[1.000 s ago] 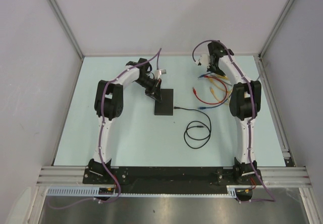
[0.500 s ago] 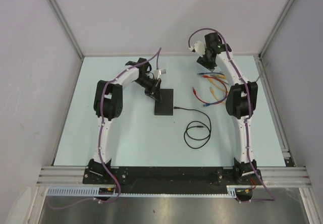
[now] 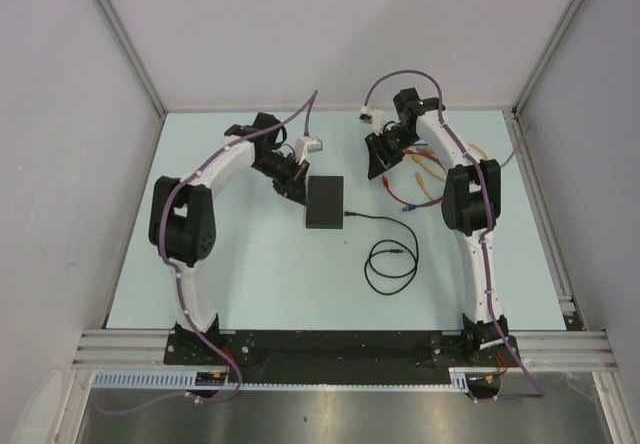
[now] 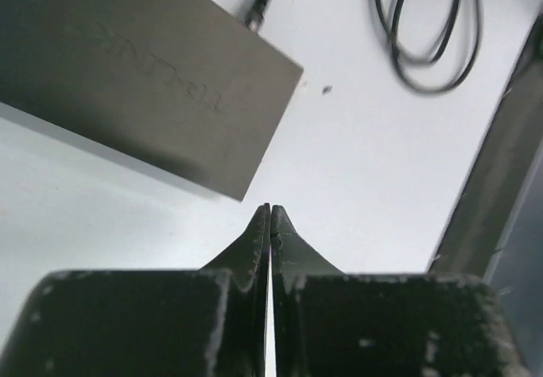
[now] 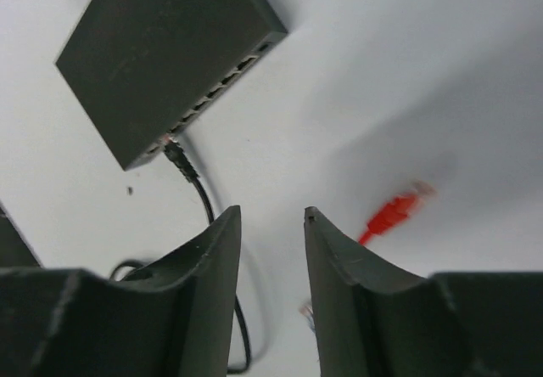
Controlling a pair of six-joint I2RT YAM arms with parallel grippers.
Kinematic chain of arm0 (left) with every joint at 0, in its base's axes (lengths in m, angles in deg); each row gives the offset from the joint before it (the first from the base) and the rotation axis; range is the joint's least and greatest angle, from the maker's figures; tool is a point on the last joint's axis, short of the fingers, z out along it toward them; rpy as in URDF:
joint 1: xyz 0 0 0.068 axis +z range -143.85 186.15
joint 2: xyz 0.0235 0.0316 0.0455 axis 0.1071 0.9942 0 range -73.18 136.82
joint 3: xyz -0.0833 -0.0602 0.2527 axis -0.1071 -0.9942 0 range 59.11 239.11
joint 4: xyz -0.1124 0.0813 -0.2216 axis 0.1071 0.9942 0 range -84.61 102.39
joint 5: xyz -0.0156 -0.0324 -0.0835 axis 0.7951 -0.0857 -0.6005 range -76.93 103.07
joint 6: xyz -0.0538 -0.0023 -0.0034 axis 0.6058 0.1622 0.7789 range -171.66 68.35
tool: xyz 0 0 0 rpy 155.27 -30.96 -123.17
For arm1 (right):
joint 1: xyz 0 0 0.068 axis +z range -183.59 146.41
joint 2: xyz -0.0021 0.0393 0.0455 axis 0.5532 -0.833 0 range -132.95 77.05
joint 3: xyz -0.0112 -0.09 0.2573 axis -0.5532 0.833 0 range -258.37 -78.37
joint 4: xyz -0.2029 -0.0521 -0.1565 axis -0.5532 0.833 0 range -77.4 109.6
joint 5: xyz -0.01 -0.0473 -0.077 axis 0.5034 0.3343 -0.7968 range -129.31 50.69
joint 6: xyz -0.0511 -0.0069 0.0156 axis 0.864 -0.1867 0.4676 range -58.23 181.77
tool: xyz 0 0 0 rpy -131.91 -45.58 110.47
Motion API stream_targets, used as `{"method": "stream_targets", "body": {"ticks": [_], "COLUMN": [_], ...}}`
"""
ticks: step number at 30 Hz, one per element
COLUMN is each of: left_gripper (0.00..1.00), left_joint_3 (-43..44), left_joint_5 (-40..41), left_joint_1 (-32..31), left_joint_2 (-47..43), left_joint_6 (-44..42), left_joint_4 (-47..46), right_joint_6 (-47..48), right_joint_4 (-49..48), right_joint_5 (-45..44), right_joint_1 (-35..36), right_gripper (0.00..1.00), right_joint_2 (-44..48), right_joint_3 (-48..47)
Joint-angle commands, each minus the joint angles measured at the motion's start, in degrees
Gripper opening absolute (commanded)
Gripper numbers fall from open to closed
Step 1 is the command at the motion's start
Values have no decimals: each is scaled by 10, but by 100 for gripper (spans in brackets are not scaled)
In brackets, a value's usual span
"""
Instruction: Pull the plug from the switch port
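The switch (image 3: 325,201) is a flat matte-black box lying mid-table; it also shows in the left wrist view (image 4: 144,80) and the right wrist view (image 5: 165,63). A black plug (image 5: 178,158) sits in a port at the end of the switch's right edge (image 3: 349,213); its black cable (image 3: 392,262) runs to a coil nearer the arms. My left gripper (image 3: 290,182) is shut and empty, its tips (image 4: 271,209) just off the switch's left edge. My right gripper (image 3: 378,159) is open and empty (image 5: 271,214), above the table behind and to the right of the switch.
Several loose red, yellow and blue patch cables (image 3: 425,174) lie at the back right, under the right arm; a red connector (image 5: 394,214) shows beside the right fingers. The black cable coil (image 4: 428,29) lies in front of the switch. Walls enclose the table on three sides.
My right gripper has swung from the back wall forward and left, toward the switch. My left arm's elbow has moved left and its gripper has drawn slightly back off the switch's left edge.
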Motion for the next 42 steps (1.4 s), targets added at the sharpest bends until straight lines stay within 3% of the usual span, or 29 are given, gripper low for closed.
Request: {"method": "stream_targets", "body": {"ticks": [1, 4, 7, 15, 23, 28, 32, 36, 42], "left_gripper": [0, 0, 0, 0, 0, 0, 0, 0, 0], "left_joint_3": [-73, -111, -126, -148, -172, -138, -82, -57, -19], "left_joint_5": [56, 100, 112, 149, 246, 232, 151, 97, 79], "left_joint_1": [-36, -67, -81, -98, -91, -72, -62, -59, -50], "left_joint_2": [-62, -67, -56, -31, -34, -46, -49, -42, 11], "left_joint_6": [-175, -214, -223, -224, -199, -190, -196, -155, -31], "left_joint_4": [-29, -54, -81, -152, -225, -197, -95, -64, -71], "right_joint_6": [-73, -78, -90, -104, -112, -108, -97, -95, -92], "right_joint_4": [4, 4, -3, -18, -28, -25, -10, -3, 15], "right_joint_5": [94, 89, 74, 52, 42, 49, 97, 149, 202], "right_joint_1": [5, 19, 27, 36, 43, 44, 41, 38, 38], "right_gripper": [29, 15, 10, 8, 7, 8, 19, 43, 50], "right_joint_2": [-31, -42, -51, -65, -69, -70, -71, -74, -102], "right_joint_3": [-7, -15, -11, -4, -4, -6, -4, -3, -12]}}
